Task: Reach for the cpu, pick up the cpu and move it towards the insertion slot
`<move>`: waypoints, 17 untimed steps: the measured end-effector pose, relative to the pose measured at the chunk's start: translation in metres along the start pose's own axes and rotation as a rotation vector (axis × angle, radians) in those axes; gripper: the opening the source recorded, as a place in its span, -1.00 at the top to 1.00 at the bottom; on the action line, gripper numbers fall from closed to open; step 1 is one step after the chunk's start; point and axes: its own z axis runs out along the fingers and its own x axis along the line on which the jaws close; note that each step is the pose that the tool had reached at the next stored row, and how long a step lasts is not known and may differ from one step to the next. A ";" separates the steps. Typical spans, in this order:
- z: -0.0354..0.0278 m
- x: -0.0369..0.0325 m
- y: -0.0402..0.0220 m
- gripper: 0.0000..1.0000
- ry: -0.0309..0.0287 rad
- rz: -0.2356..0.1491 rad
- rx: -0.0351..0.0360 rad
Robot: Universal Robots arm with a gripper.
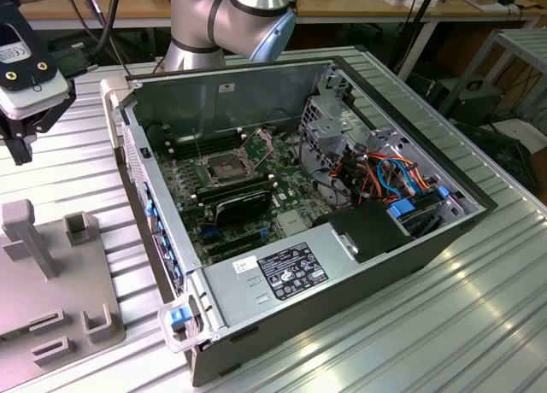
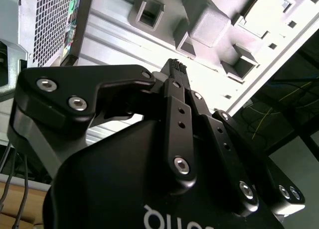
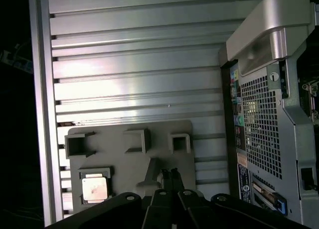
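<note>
Tool (image 3: 169, 173) pressed together, empty; cpu (image 3: 94, 189) sits apart in corner pocket of grey block (image 3: 130, 165).

The bench (image 1: 479, 325) is made of pale ribbed metal. Directly on it stands an open computer case (image 1: 214, 102). Just beside the case, on the exterior view's left, lies a flat grey plastic block (image 1: 34, 303).
</note>
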 end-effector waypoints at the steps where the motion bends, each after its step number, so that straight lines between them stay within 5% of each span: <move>1: 0.0000 0.0000 0.0000 0.79 0.0000 0.000 0.0000; 7: 0.0000 0.0011 0.0000 0.79 0.0000 0.000 0.0000; 17: 0.0006 0.0179 -0.0014 0.79 0.0000 0.000 0.0000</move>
